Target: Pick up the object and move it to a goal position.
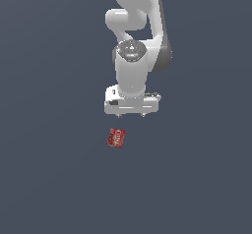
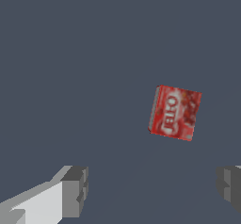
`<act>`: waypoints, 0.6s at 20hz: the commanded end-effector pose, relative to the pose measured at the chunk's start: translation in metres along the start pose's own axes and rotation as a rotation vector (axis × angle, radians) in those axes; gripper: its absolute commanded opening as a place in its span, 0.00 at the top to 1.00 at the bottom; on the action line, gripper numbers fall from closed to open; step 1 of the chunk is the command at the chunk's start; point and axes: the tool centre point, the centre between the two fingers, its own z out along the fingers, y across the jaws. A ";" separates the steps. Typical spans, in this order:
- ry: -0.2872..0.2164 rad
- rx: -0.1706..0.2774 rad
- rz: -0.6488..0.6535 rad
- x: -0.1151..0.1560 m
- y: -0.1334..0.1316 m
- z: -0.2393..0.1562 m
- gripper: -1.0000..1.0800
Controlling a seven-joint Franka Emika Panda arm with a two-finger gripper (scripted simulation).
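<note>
On the exterior view I see the red box (image 1: 116, 137) lying flat on the plain grey desk (image 1: 49, 179), a little towards that view's left of the gripper (image 1: 131, 115), which hangs above it without touching. My wrist view shows the box (image 2: 175, 113) slightly askew, white lettering up, with bare desk (image 2: 70, 53) all round it. The fingers (image 2: 74, 191) are spread wide and released, holding nothing.

White Panda arm reaches down with the wrist vertical; its gripper (image 1: 131, 115) points straight downward, fingers (image 2: 75, 190) spread wide apart, nothing held between them.
</note>
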 end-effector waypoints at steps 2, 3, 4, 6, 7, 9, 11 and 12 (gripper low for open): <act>0.000 0.001 0.000 0.000 0.000 0.000 0.04; 0.002 0.002 0.001 0.000 -0.001 -0.001 0.04; 0.004 0.005 0.002 0.001 -0.003 -0.002 0.04; 0.011 0.014 0.005 0.003 -0.008 -0.006 0.04; 0.016 0.020 0.007 0.004 -0.012 -0.009 0.04; 0.024 0.031 0.009 0.005 -0.018 -0.013 0.04; 0.028 0.036 0.011 0.006 -0.021 -0.015 0.04; 0.029 0.037 0.011 0.006 -0.022 -0.016 0.04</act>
